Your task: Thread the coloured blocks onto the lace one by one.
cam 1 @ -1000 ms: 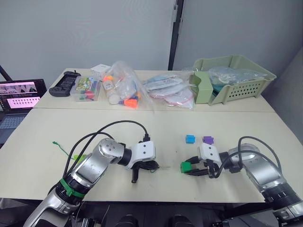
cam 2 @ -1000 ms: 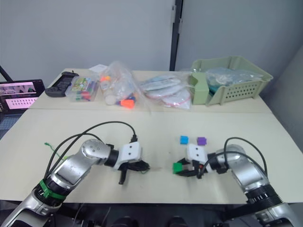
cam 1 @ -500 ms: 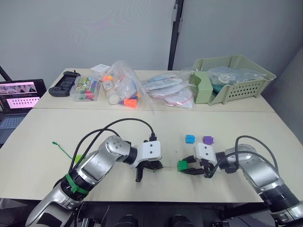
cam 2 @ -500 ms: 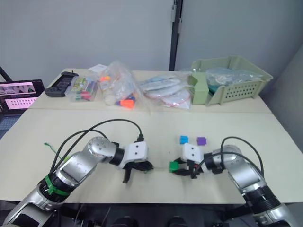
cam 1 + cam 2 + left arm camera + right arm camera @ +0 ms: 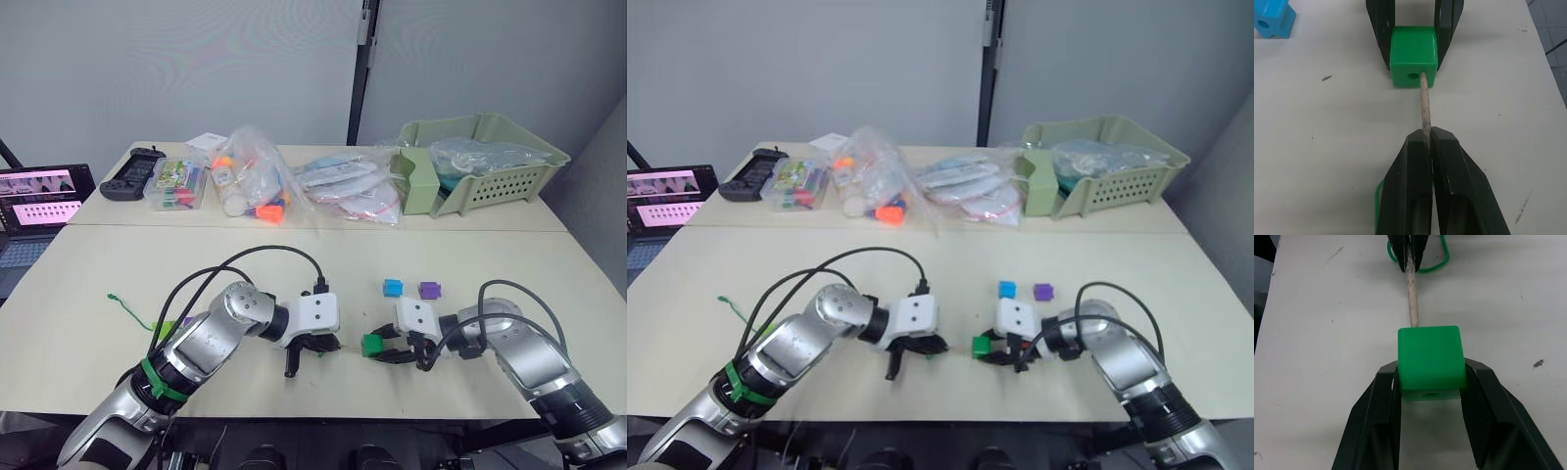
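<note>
My right gripper (image 5: 1431, 377) is shut on a dark green block (image 5: 1430, 360) just above the table, near the front edge. My left gripper (image 5: 1426, 139) is shut on the lace's stiff pale tip (image 5: 1424, 105). The tip points at the block and touches its face right beside the hole (image 5: 1413, 76). The green cord (image 5: 127, 308) trails left behind my left arm to a small knot (image 5: 113, 295). A blue block (image 5: 393, 287) and a purple block (image 5: 429, 289) lie just beyond the right gripper. A lime green block (image 5: 163, 325) peeks out by my left forearm.
Clear bags of toys (image 5: 253, 186) and a pale green basket (image 5: 480, 162) stand along the back of the table. A black controller (image 5: 134, 172) and a laptop (image 5: 37, 201) are at the far left. The table's front edge (image 5: 323, 411) runs close below both grippers.
The left gripper has carried the lace tip to the right and the right gripper has brought the green block left. The gap between tip and block has closed.
</note>
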